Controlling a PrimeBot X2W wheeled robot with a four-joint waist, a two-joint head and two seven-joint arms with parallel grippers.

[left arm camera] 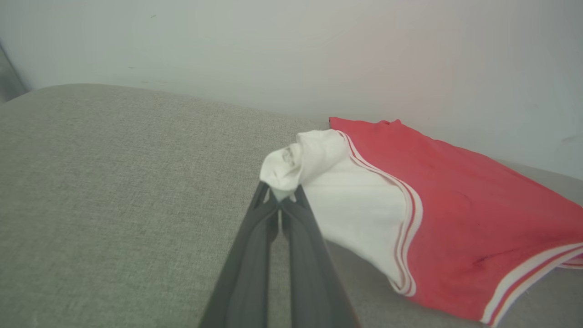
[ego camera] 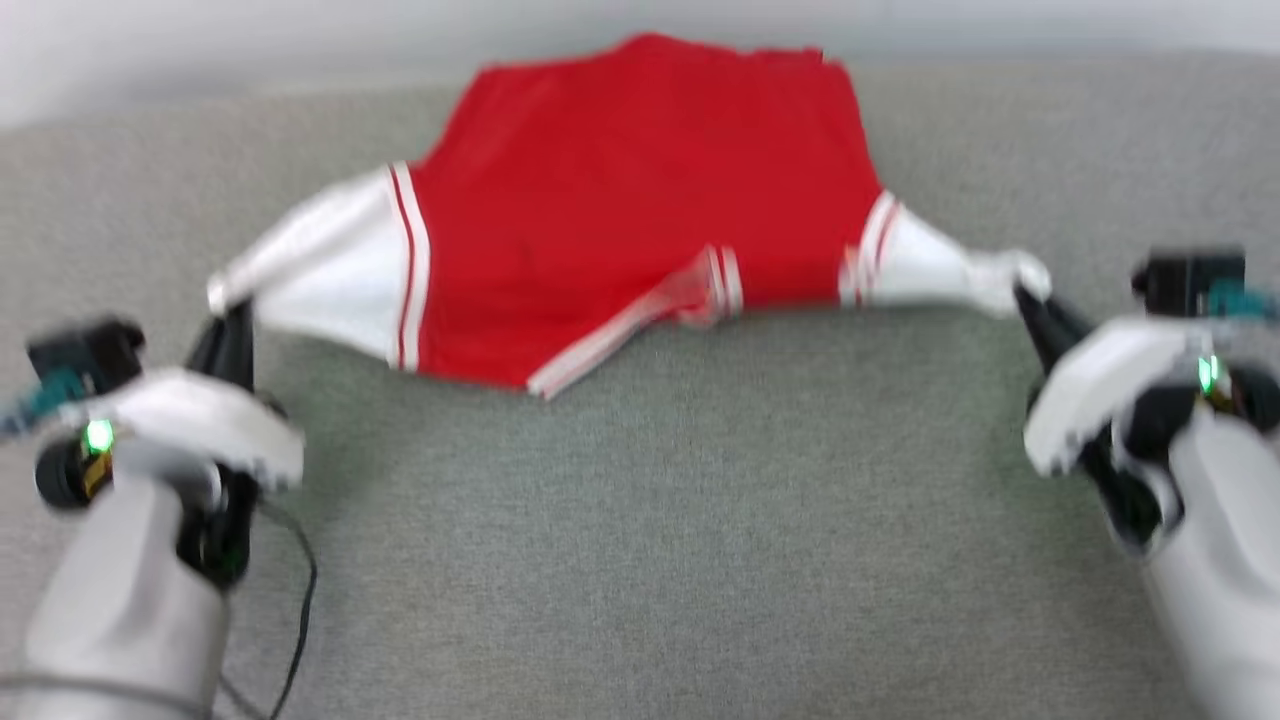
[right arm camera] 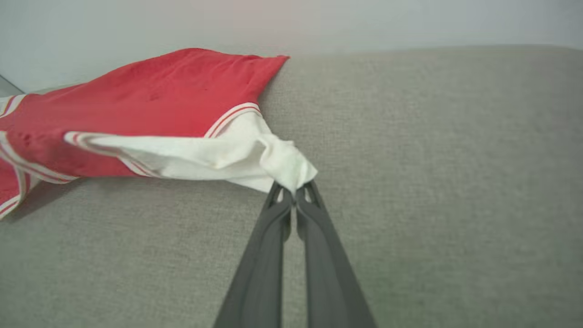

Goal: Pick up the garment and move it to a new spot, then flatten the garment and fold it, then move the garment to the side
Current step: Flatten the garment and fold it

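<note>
Red garment [ego camera: 640,200] lies stretched on the far side of the grey surface [ego camera: 640,560], its white sleeves [ego camera: 330,270] pinched in the clamped left fingers [left arm camera: 271,212] and right fingers [right arm camera: 282,209]; a harder pull could slip the thin cloth free.

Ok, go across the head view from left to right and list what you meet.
left gripper → white sleeve → garment's red body → other white sleeve → right gripper

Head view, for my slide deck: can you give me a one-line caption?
Left gripper and right gripper each pinch a white sleeve, stretching the red shirt over a grey cushion.
</note>
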